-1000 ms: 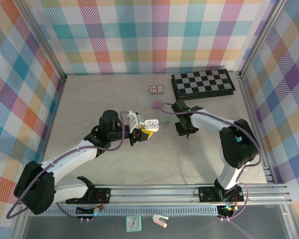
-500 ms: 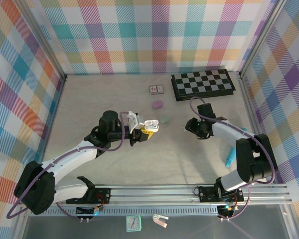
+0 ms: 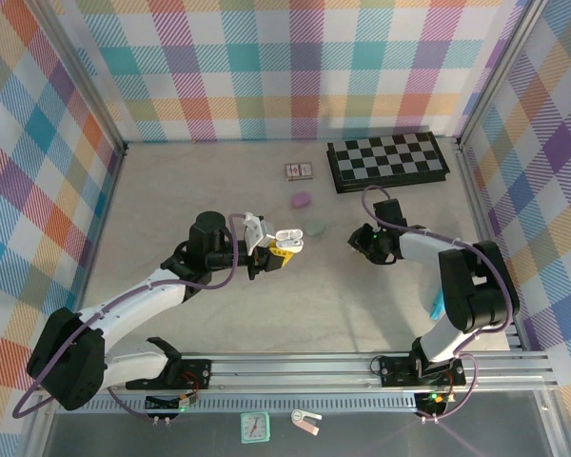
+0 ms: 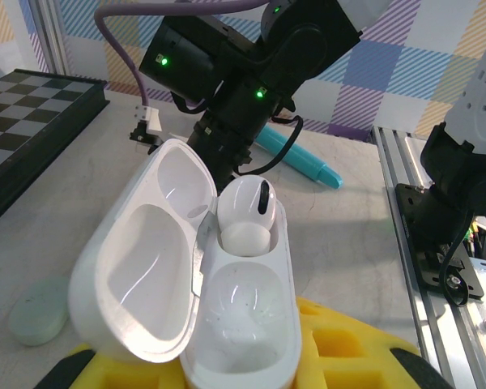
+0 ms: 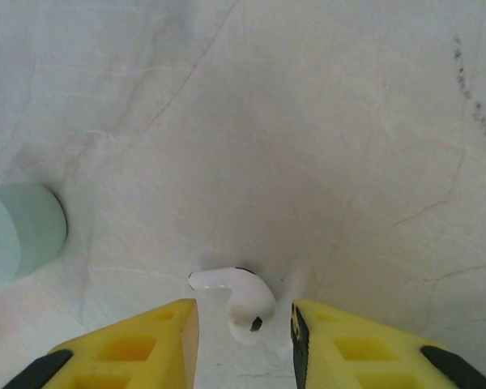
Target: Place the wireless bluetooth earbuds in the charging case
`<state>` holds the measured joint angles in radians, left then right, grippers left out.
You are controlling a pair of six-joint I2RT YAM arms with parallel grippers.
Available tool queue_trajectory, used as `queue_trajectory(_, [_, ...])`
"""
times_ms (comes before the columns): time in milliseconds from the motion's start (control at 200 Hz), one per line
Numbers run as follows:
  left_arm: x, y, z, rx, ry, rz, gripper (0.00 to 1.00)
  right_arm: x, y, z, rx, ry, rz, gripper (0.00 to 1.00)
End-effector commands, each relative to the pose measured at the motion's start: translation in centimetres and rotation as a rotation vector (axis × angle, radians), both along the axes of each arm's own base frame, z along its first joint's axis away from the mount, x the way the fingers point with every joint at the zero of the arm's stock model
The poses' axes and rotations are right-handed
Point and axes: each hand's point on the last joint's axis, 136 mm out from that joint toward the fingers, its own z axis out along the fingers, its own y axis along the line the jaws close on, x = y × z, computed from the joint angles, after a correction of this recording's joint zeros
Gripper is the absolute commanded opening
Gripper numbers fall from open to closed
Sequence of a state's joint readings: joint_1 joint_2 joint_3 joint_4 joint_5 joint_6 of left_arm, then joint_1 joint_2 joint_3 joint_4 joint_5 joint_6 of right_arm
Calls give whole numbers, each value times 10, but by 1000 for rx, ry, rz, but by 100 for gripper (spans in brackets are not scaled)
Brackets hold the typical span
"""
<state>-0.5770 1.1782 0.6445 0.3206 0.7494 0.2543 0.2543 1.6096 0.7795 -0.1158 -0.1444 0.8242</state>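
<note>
My left gripper (image 3: 271, 255) is shut on the white charging case (image 4: 251, 324) and holds it above the table with its lid swung open. One white earbud (image 4: 245, 212) sits in the case's far socket, and the near socket is hollow. My right gripper (image 5: 245, 324) is down at the table, its yellow fingers (image 5: 158, 340) on either side of a second white earbud (image 5: 241, 298). That earbud lies on the table, and a small gap shows on each side of it. In the top view the right gripper (image 3: 359, 243) is to the right of the case.
A mint pebble case (image 3: 316, 228) lies between the two grippers, with a purple one (image 3: 301, 200) behind it. A folded chessboard (image 3: 387, 160) and a small box (image 3: 298, 170) sit at the back. A teal stick (image 3: 439, 305) lies near the right arm's base.
The right gripper turned and came down over the loose earbud, its jaws narrowing. The left arm and the case have not moved.
</note>
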Motion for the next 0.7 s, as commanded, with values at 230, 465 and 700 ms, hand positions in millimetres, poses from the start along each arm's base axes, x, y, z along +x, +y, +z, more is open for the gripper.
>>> queue_trajectory(230, [-2,0,5,-20,-12,-25,7,9,4,-2,68,5,-22,33])
queue_trajectory(465, [-2,1,3,-15,-8,-21,7,8,8,-6,79,17,8,32])
queue_trajectory(700, [-1,0,4,-16,-12,-22,7,5,12,-7,90,25,38,24])
